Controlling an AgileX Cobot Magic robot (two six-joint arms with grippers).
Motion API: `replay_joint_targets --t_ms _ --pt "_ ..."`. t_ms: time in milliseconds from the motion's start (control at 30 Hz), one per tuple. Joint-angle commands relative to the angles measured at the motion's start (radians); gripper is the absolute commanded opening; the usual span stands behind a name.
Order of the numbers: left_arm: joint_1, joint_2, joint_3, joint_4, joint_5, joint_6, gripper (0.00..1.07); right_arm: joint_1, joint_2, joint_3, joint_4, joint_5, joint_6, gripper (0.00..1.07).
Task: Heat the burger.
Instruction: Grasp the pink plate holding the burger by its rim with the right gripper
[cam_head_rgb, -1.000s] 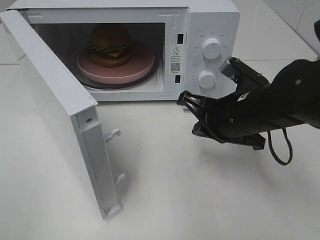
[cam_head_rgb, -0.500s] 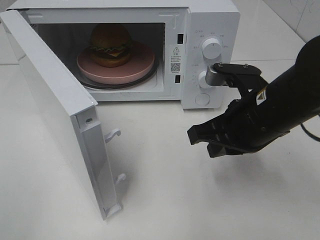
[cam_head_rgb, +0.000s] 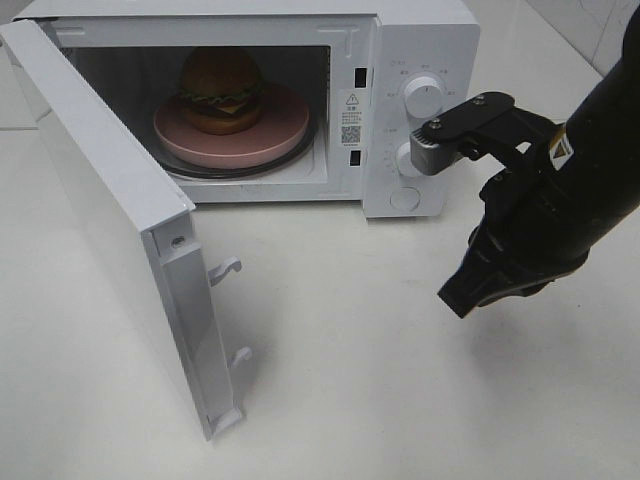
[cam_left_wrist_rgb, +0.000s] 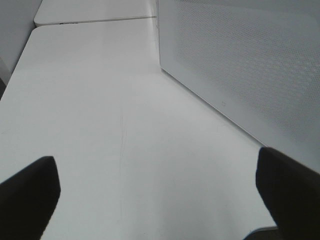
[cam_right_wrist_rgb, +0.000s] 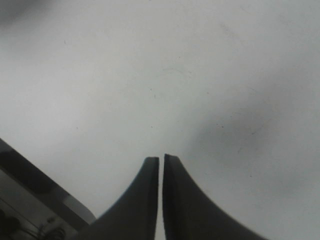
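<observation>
The burger (cam_head_rgb: 221, 88) sits on a round pink plate (cam_head_rgb: 280, 140) inside the white microwave (cam_head_rgb: 420, 40), whose door (cam_head_rgb: 100, 200) hangs wide open to the left. My right gripper (cam_head_rgb: 458, 298) points down at the table in front of the control panel, right of the opening and well clear of the burger. Its fingers (cam_right_wrist_rgb: 161, 160) are shut with nothing between them. My left gripper (cam_left_wrist_rgb: 155, 160) shows only in its wrist view, open and empty over bare table, next to a white perforated panel (cam_left_wrist_rgb: 250, 65). The left arm is out of the exterior view.
Two white knobs (cam_head_rgb: 423, 97) (cam_head_rgb: 413, 158) and a round button (cam_head_rgb: 404, 199) are on the microwave's front, just left of my right arm. The open door (cam_head_rgb: 190, 330) juts toward the table's front. A table seam (cam_left_wrist_rgb: 95, 20) runs behind the left gripper.
My right arm has swung away from the microwave's front to the right, and its gripper has turned from pointing left to pointing down. The burger, plate and door have not moved.
</observation>
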Motion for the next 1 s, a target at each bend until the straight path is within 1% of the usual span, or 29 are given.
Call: replay_joint_targets --t_ms 33,67,133,167,200,233,267,300,333,367,400,433,467,500,533,600,633,667,700,733,767,800,833,867,900,933,967,1000 --pt "0.000 -0.004 0.002 -0.001 -0.015 0.000 1.00 -0.005 -0.009 -0.033 -0.039 0.064 -0.242 0.08" --pt "0.000 -0.004 0.002 -0.001 -0.015 0.000 1.00 -0.005 -0.009 -0.033 -0.039 0.064 -0.242 0.08" --pt "0.000 -0.004 0.002 -0.001 -0.015 0.000 1.00 -0.005 -0.009 -0.038 -0.042 0.074 -0.400 0.09" --pt "0.000 -0.004 0.002 -0.001 -0.015 0.000 1.00 -0.005 -0.009 -0.038 -0.042 0.074 -0.400 0.09" --pt "0.000 -0.004 0.002 -0.001 -0.015 0.000 1.00 -0.005 -0.009 -0.038 -0.042 0.073 -0.458 0.09" --pt "0.000 -0.004 0.002 -0.001 -0.015 0.000 1.00 -0.005 -0.009 -0.038 -0.042 0.068 -0.568 0.10" --pt "0.000 -0.004 0.002 -0.001 -0.015 0.000 1.00 -0.005 -0.009 -0.038 -0.042 0.068 -0.568 0.10" --pt "0.000 -0.004 0.002 -0.001 -0.015 0.000 1.00 -0.005 -0.009 -0.038 -0.042 0.068 -0.693 0.11" --pt "0.000 -0.004 0.002 -0.001 -0.015 0.000 1.00 -0.005 -0.009 -0.038 -0.042 0.069 -0.755 0.11" --pt "0.000 -0.004 0.002 -0.001 -0.015 0.000 1.00 -0.005 -0.009 -0.038 -0.042 0.069 -0.755 0.11" --pt "0.000 -0.004 0.002 -0.001 -0.015 0.000 1.00 -0.005 -0.009 -0.038 -0.043 0.067 -0.871 0.11" --pt "0.000 -0.004 0.002 -0.001 -0.015 0.000 1.00 -0.005 -0.009 -0.038 -0.045 0.064 -0.933 0.12" --pt "0.000 -0.004 0.002 -0.001 -0.015 0.000 1.00 -0.005 -0.009 -0.038 -0.045 0.064 -0.933 0.12" --pt "0.000 -0.004 0.002 -0.001 -0.015 0.000 1.00 -0.004 -0.009 -0.038 -0.045 0.055 -1.011 0.15" --pt "0.000 -0.004 0.002 -0.001 -0.015 0.000 1.00 -0.004 -0.009 -0.038 -0.045 0.055 -1.011 0.15" --pt "0.000 -0.004 0.002 -0.001 -0.015 0.000 1.00 -0.003 -0.009 -0.038 -0.050 0.033 -1.030 0.26" --pt "0.000 -0.004 0.002 -0.001 -0.015 0.000 1.00 -0.003 -0.009 -0.038 -0.050 0.033 -1.030 0.26" --pt "0.000 -0.004 0.002 -0.001 -0.015 0.000 1.00 -0.002 -0.009 -0.038 -0.058 0.015 -1.013 0.38" --pt "0.000 -0.004 0.002 -0.001 -0.015 0.000 1.00 -0.002 -0.009 -0.038 -0.060 0.008 -0.998 0.46" --pt "0.000 -0.004 0.002 -0.001 -0.015 0.000 1.00 -0.002 -0.009 -0.038 -0.060 0.008 -0.998 0.46" --pt "0.000 -0.004 0.002 -0.001 -0.015 0.000 1.00 -0.002 -0.009 -0.038 -0.059 -0.011 -0.966 0.61" --pt "0.000 -0.004 0.002 -0.001 -0.015 0.000 1.00 -0.002 -0.009 -0.038 -0.059 -0.011 -0.966 0.61" --pt "0.000 -0.004 0.002 -0.001 -0.015 0.000 1.00 -0.002 -0.009 -0.038 -0.059 -0.026 -0.921 0.77" --pt "0.000 -0.004 0.002 -0.001 -0.015 0.000 1.00 -0.002 -0.009 -0.038 -0.060 -0.035 -0.886 0.85" --pt "0.000 -0.004 0.002 -0.001 -0.015 0.000 1.00 -0.002 -0.009 -0.038 -0.066 -0.051 -0.834 0.98" --pt "0.000 -0.004 0.002 -0.001 -0.015 0.000 1.00 -0.002 -0.009 -0.038 -0.066 -0.051 -0.834 0.98" --pt "0.000 -0.004 0.002 -0.001 -0.015 0.000 1.00 -0.002 -0.009 -0.038 -0.073 -0.056 -0.825 1.01" --pt "0.000 -0.004 0.002 -0.001 -0.015 0.000 1.00 -0.002 -0.009 -0.038 -0.073 -0.056 -0.825 1.01"
